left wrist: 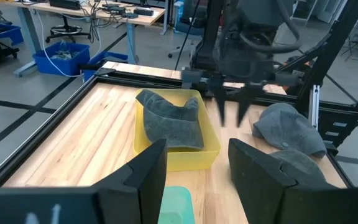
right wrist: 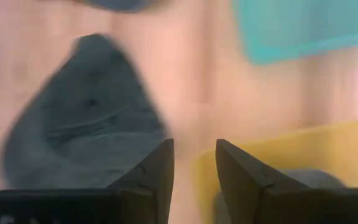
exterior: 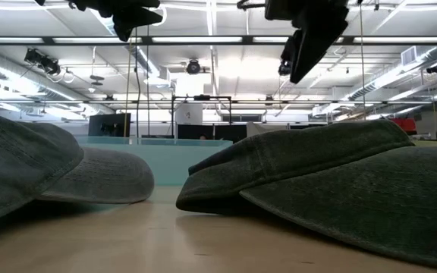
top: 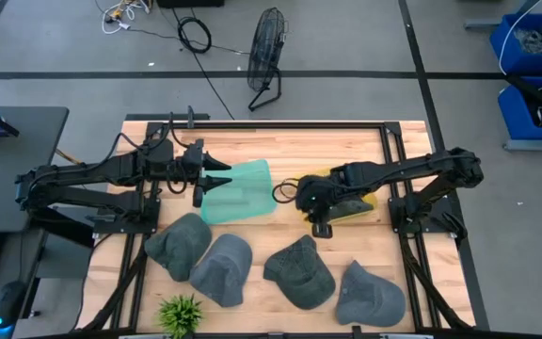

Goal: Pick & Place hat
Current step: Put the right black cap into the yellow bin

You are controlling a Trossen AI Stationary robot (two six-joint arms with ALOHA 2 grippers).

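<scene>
Wooden counter (top: 280, 151) carries a yellow plastic bin (left wrist: 178, 155) with one grey-green fabric cap (left wrist: 169, 121) lying inside it; a teal plastic bin (top: 238, 192) sits just beside it; four more grey-green caps (top: 236, 267) lie in a row along the near edge, a small green plant (top: 180, 312) by the corner; right gripper (top: 319, 224) hangs over the yellow bin's near rim, jaws released, nothing between them; left gripper (top: 215, 177) hovers at the teal bin's edge, jaws released and empty.
</scene>
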